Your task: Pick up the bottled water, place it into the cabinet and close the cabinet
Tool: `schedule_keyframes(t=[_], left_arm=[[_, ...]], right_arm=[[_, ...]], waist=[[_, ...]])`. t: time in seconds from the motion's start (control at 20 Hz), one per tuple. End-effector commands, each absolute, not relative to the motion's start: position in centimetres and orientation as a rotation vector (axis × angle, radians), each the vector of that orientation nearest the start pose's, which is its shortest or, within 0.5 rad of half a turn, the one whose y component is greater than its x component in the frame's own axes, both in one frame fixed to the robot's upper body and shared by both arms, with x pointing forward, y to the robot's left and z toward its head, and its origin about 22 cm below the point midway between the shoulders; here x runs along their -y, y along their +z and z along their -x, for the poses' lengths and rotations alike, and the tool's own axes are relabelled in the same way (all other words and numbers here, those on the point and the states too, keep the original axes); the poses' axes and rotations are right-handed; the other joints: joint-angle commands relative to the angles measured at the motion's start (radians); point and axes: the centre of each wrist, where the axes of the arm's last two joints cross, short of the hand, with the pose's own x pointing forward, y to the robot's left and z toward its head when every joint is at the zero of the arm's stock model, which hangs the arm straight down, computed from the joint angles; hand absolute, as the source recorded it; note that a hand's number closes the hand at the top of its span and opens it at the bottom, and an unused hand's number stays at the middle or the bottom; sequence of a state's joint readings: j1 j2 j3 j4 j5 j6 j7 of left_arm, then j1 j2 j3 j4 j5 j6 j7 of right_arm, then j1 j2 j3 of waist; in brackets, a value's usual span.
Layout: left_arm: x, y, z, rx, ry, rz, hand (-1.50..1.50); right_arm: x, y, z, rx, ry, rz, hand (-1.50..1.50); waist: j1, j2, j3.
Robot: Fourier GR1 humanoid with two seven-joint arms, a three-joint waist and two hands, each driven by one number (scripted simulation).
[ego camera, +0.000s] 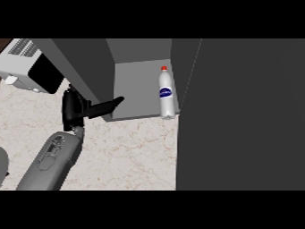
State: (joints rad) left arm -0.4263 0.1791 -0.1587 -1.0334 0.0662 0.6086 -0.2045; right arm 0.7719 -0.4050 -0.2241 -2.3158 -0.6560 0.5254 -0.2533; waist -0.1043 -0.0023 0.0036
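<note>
Bottled water (166, 93) lying inside open cabinet (138, 89) at its right wall, left hand (75, 108) at cabinet's left edge, fingers (108, 106) extended straight holding nothing, right hand unseen, large dark panel (247, 116) hiding table's (128, 152) right side.

The bottle (167, 93) lies inside the cabinet (131, 91), at its right side, next to the open door (247, 112). The left hand (75, 108) is at the cabinet's left front edge. A microwave (26, 67) sits on the table (128, 152) further left.
</note>
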Motion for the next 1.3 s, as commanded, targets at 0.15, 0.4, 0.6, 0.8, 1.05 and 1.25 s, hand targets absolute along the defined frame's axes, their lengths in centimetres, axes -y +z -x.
schedule_keyframes(t=[0.15,0.4,0.6,0.8,1.05,1.25], left_arm=[[-12.7,4.8,-37.5,1.812,0.001,-0.236,-1.5],[-12.7,5.2,-37.0,1.888,0.005,-0.176,-1.5],[-12.9,5.9,-37.2,1.901,0.011,-0.147,-1.5],[-12.2,5.1,-36.3,1.921,0.045,-0.089,-1.5],[-11.6,4.5,-35.4,1.927,0.052,-0.012,-1.5],[-11.7,3.3,-33.9,1.897,0.046,0.05,-1.5]], right_arm=[[32.7,12.2,-6.9,1.921,0.195,-0.399,-1.5],[32.9,12.6,-6.8,1.911,0.2,-0.38,-1.5],[32.4,12.6,-6.9,1.909,0.21,-0.378,-1.5],[32.6,12.6,-7.0,1.92,0.191,-0.363,-1.5],[33.2,12.5,-7.4,1.924,0.188,-0.342,-1.5],[32.8,13.0,-6.5,1.898,0.178,-0.303,-1.5]], waist=[[-0.046,0.026,-0.008],[-0.038,0.018,-0.008],[-0.036,0.015,-0.008],[-0.011,0.012,-0.008],[0.005,0.01,-0.007],[0.02,0.0,-0.007]])
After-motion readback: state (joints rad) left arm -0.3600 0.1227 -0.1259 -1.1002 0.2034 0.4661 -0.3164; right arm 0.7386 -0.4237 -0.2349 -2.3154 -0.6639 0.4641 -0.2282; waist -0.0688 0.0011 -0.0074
